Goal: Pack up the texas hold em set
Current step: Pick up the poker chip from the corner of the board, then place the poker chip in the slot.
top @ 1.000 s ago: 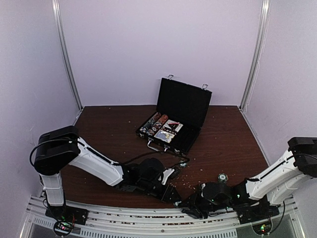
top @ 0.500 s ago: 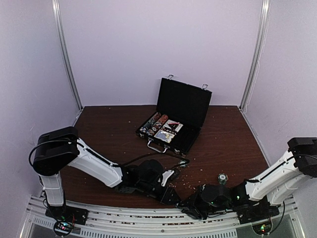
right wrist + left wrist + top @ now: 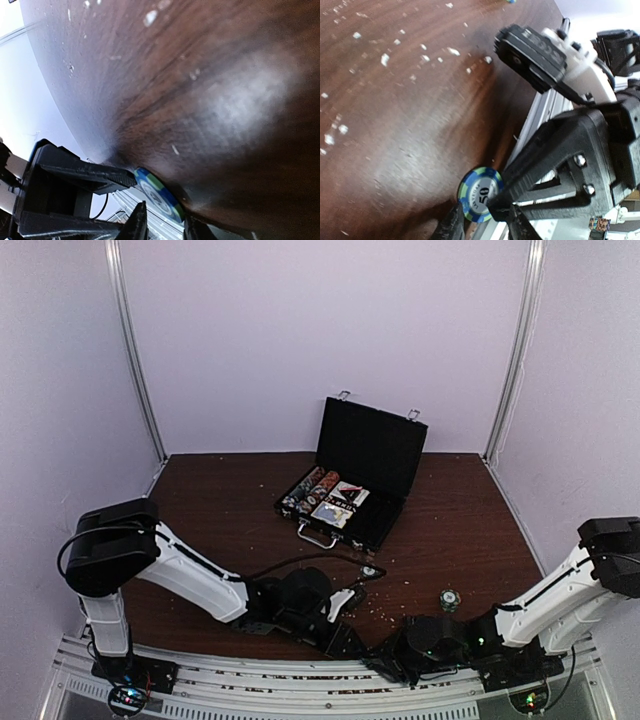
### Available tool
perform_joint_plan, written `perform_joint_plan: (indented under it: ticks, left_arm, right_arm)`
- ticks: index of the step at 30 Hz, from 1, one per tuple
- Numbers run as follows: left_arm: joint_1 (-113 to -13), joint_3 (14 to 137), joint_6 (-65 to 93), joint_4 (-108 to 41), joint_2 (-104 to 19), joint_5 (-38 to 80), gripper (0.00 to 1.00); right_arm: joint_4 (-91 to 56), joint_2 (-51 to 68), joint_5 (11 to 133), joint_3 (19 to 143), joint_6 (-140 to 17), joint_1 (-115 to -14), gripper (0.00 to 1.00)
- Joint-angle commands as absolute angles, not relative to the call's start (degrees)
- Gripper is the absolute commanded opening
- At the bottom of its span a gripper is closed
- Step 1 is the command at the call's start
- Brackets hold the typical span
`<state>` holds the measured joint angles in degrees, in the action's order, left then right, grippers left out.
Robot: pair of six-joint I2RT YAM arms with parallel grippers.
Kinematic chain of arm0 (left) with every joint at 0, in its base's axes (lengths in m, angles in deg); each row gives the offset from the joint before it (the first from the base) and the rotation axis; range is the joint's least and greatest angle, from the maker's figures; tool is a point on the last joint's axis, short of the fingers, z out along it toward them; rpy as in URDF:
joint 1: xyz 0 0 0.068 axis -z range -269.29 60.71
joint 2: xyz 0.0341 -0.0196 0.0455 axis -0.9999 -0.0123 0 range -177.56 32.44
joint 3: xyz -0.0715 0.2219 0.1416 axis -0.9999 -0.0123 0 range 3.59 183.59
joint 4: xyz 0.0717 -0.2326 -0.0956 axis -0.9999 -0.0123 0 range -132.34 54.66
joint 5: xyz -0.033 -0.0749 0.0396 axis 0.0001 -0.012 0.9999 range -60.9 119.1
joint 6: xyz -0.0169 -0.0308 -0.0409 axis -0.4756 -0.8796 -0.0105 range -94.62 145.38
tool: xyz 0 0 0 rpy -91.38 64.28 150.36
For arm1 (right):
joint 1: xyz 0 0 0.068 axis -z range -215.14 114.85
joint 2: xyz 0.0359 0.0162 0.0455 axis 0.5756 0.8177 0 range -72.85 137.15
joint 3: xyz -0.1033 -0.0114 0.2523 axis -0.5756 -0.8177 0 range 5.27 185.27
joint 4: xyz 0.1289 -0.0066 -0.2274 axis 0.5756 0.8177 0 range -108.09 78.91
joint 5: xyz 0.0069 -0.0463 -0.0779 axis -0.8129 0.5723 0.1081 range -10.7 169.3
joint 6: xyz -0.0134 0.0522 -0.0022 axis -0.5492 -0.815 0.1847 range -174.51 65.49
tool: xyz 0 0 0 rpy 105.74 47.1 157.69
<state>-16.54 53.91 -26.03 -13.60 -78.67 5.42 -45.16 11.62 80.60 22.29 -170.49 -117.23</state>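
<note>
A blue and green poker chip [image 3: 479, 194] marked 50 hangs over the table's near edge. My left gripper [image 3: 485, 222] is shut on it across its width. The same chip [image 3: 159, 194] shows edge-on and tilted in the right wrist view. There it sits between the narrowly open fingers of my right gripper [image 3: 164, 225], with a gap on the left side. Both grippers meet low at the front edge, left [image 3: 348, 638] and right [image 3: 380, 658]. The black case [image 3: 370, 445] stands open at the back, holding chip rows [image 3: 310, 488] and card decks [image 3: 343, 503].
A small stack of green chips [image 3: 449, 598] stands on the table right of centre. Another small piece [image 3: 371, 569] lies in front of the case. White flecks are scattered over the brown table [image 3: 220, 500]. The metal rail [image 3: 300, 680] runs just beyond the near edge.
My right gripper has narrowed around the chip and my left gripper has slid slightly toward the near edge. The left grip has not changed.
</note>
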Motion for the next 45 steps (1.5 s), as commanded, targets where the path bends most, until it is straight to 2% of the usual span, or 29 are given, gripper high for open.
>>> perform_joint_plan:
  ticks: [1, 9, 16, 23, 28, 31, 33, 36, 40, 45]
  left_arm:
    - [-14.33, 53.74, -26.06, -13.73, -79.25, 2.36, 0.32]
    - [-14.06, 53.57, -26.21, -14.64, -78.6, 2.74, 0.31]
    - [-14.08, 53.51, -27.67, -14.37, -77.6, 3.97, 0.31]
    - [-16.32, 51.05, -28.14, -17.66, -71.15, 10.46, 0.35]
    - [-22.42, 45.62, -28.11, -21.18, -63.62, 13.5, 0.44]
    - [-27.38, 42.57, -27.56, -25.29, -60.12, 14.97, 0.58]
    - [-30.4, 40.5, -26.55, -26.07, -58.07, 15.66, 0.66]
    - [-33.99, 38.73, -25.01, -27.39, -55.25, 16.65, 0.71]
    - [-38.5, 36.18, -26.29, -27.31, -54.1, 15.87, 0.71]
    - [-40.32, 34.42, -27.81, -24.81, -53.82, 15.18, 0.7]
  right_arm:
    - [-43.11, 14.16, 89.46, 20.07, -171.04, -116.27, 0.23]
    - [-45.46, 13.27, 90.8, 19.88, -169.55, -116.27, 0.09]
    - [-39.92, 5.59, 96.46, 21.17, -164.87, -116.27, 0.0]
    - [-37.72, -1.03, 99.51, 20.24, -161.28, -115.9, 0.0]
    - [-31.21, -5.87, 98.34, 23.86, -147.53, -110.36, 0.0]
    - [-31.15, -4.0, 89.25, 27.35, -129.42, -99.72, 0.0]
    - [-31.1, 0.23, 81.57, 31.85, -116.44, -91.39, 0.0]
    - [-24.04, 10.43, 74.56, 45.9, -96.64, -82.84, 0.0]
    - [-12.14, 26.1, 70.51, 70.11, -76.58, -79.49, 0.0]
    - [-5.6, 42.48, 68.25, 91.85, -65.62, -77.77, 0.0]
